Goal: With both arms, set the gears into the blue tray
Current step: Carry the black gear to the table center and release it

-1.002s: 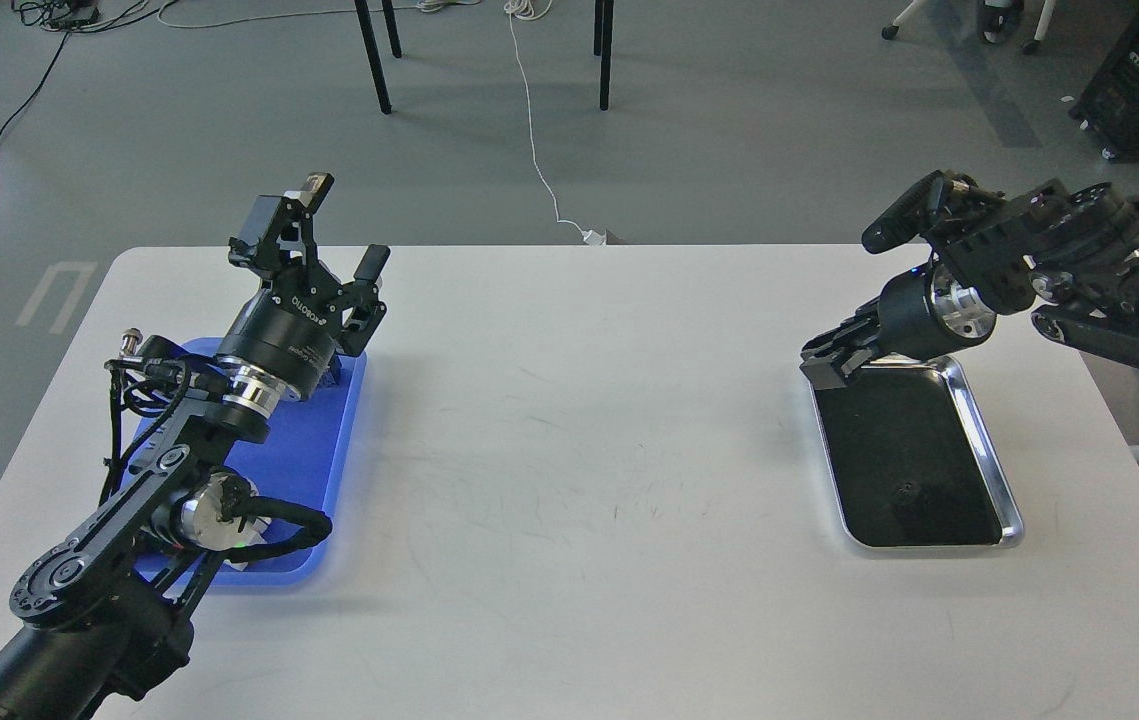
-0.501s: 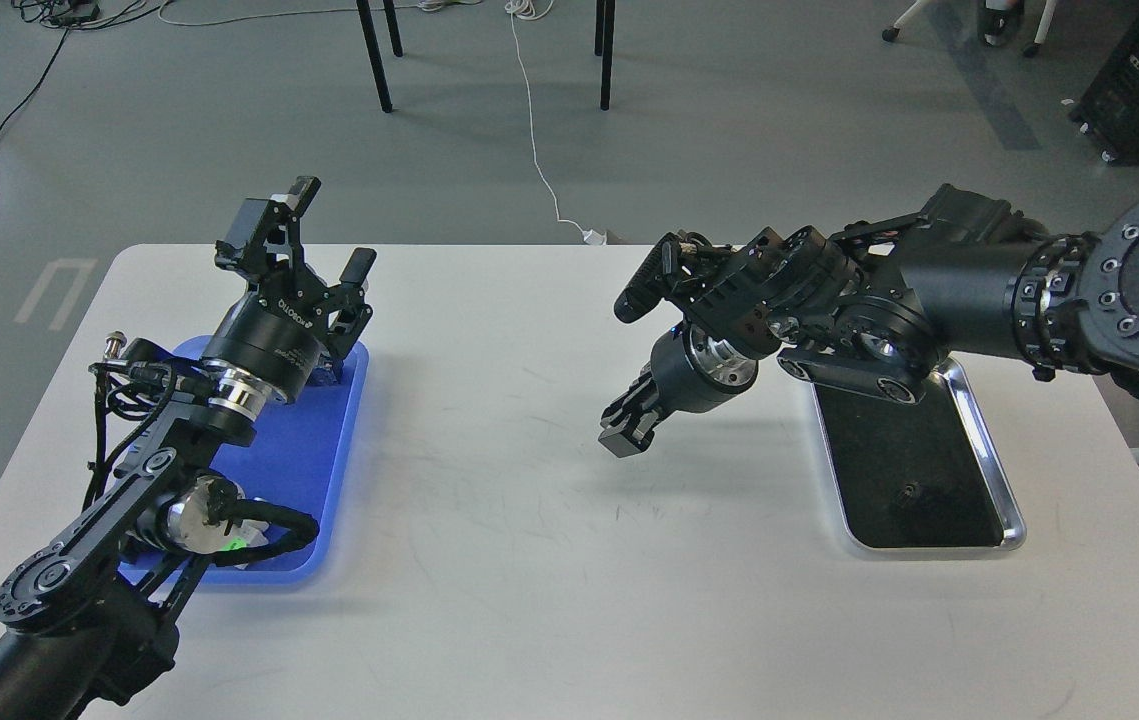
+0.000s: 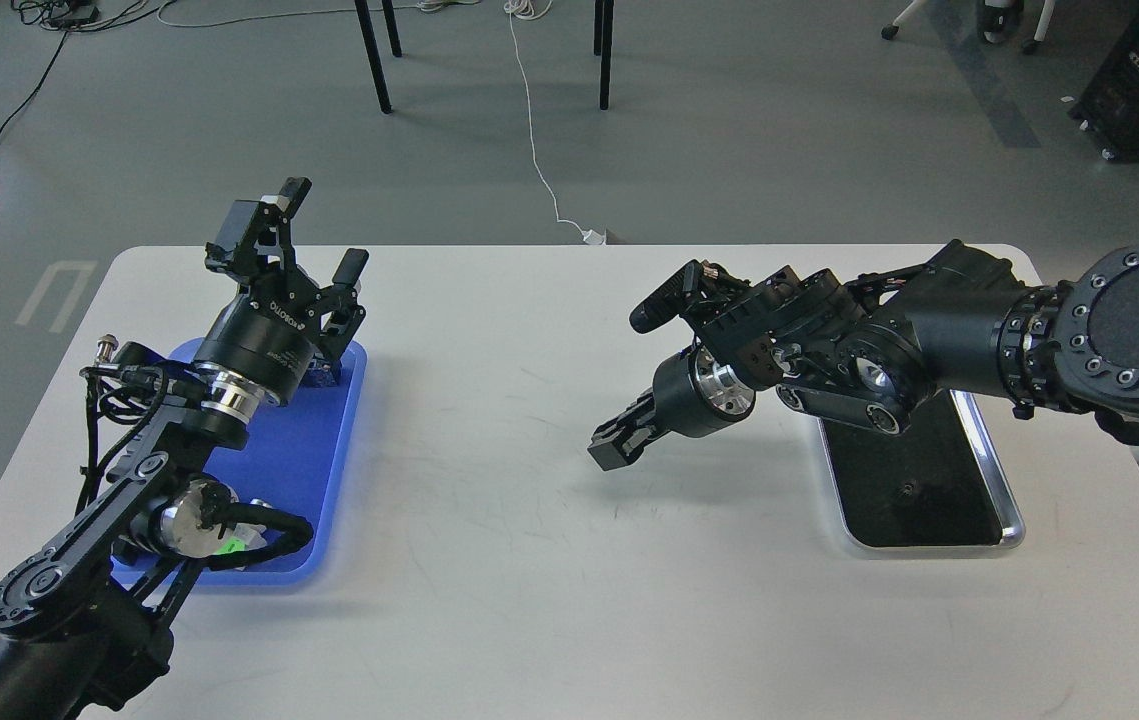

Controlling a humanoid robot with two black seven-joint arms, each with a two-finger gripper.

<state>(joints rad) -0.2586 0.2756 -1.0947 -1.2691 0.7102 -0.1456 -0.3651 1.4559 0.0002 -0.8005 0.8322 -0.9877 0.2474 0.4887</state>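
Observation:
The blue tray (image 3: 327,455) lies at the table's left, mostly covered by my left arm. My left gripper (image 3: 324,232) hangs above the tray's far end, tilted upward, fingers spread open and empty. A small dark lump (image 3: 331,377), possibly gears, sits at the tray's far right corner, half hidden by the gripper body. My right gripper (image 3: 612,448) points down-left over the middle of the table, just above the surface, its fingers pressed together; anything between them is too small to see. One tiny black gear (image 3: 909,490) rests on the black inside of the silver tray (image 3: 997,470).
The silver tray stands at the table's right, partly under my right forearm. The white tabletop (image 3: 489,560) stretches between both trays. Chair legs (image 3: 374,60) and a white cable (image 3: 534,150) are on the floor beyond the far edge.
My right arm swung left from over the silver tray to the table's middle, then dipped a little lower. My left gripper drifted slightly left and stayed open.

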